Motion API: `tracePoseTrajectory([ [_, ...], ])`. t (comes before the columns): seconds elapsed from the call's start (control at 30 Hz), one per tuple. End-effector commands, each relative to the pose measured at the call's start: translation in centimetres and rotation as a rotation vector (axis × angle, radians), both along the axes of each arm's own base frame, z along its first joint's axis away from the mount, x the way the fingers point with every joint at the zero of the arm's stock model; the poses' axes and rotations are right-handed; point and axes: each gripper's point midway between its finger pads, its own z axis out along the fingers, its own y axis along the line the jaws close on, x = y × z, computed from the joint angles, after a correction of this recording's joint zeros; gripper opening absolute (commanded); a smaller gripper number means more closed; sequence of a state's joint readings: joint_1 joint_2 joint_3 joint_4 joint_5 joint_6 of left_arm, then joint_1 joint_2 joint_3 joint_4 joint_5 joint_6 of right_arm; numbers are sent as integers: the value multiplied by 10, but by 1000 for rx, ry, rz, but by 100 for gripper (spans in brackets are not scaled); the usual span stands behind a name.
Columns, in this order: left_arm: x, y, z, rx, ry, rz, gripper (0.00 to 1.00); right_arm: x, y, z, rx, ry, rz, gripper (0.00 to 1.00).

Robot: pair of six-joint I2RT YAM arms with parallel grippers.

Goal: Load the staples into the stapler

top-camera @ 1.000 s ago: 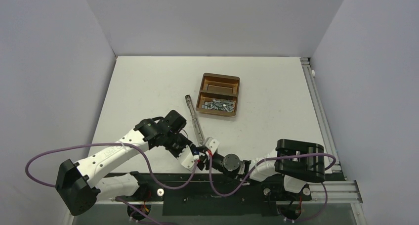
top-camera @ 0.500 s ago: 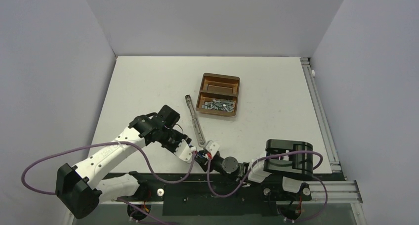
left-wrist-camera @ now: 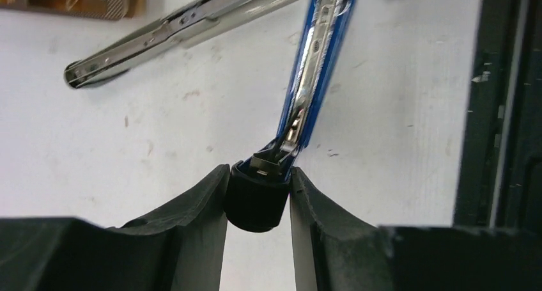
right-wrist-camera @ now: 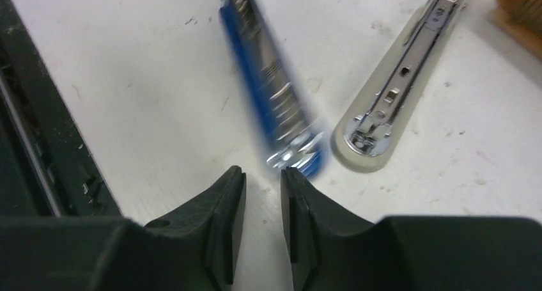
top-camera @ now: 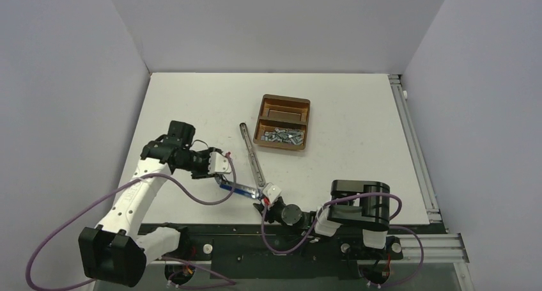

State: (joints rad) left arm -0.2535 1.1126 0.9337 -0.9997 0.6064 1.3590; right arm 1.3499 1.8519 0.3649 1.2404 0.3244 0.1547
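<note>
A grey stapler lies opened out straight near the table's front. It points toward the tray, and a separate blue stapler is held up to the left. My left gripper is shut on the black end cap of the blue stapler. My right gripper sits by the blue stapler's free end. In the right wrist view its fingers stand slightly apart with nothing between them, just short of the blurred blue stapler. The staples lie piled in the tray's near compartment.
The brown two-compartment tray stands beyond the grey stapler; its far compartment holds a flat brown piece. The black rail with the arm bases runs along the near edge, and purple cables loop around both arms. Walls close in left, back and right.
My left gripper has moved left and away from the right gripper, carrying the blue stapler off to the left. The right arm has drawn back slightly toward its base.
</note>
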Motion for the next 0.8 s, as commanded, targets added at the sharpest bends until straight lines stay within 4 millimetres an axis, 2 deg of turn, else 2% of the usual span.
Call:
tracePoseTrajectory([
  [0.0,79,31,25,-21,-251,198,8,-34,6,-22,-42,87,109,9],
  [0.1,98,53,15,10,-266,308,8,-36,5,-22,-47,89,110,9],
  [0.2,107,64,7,21,-282,369,8,-38,6,-21,-50,87,115,9],
  [0.27,104,60,7,1,-289,345,8,-39,7,-21,-52,85,119,9],
  [0.4,76,37,14,-21,-348,116,8,-38,11,-4,-13,74,116,9],
  [0.47,61,29,16,5,-377,16,8,-33,13,18,30,52,98,10],
  [0.5,56,25,17,11,-380,-16,8,-30,15,33,59,36,97,14],
  [0.6,30,13,20,31,-342,-128,8,-23,26,83,133,-18,115,36],
  [0.7,10,-3,28,27,-344,-216,8,-14,34,133,200,-79,144,48],
  [0.77,-4,-10,29,29,-344,-279,8,-10,37,158,236,-110,176,54],
])
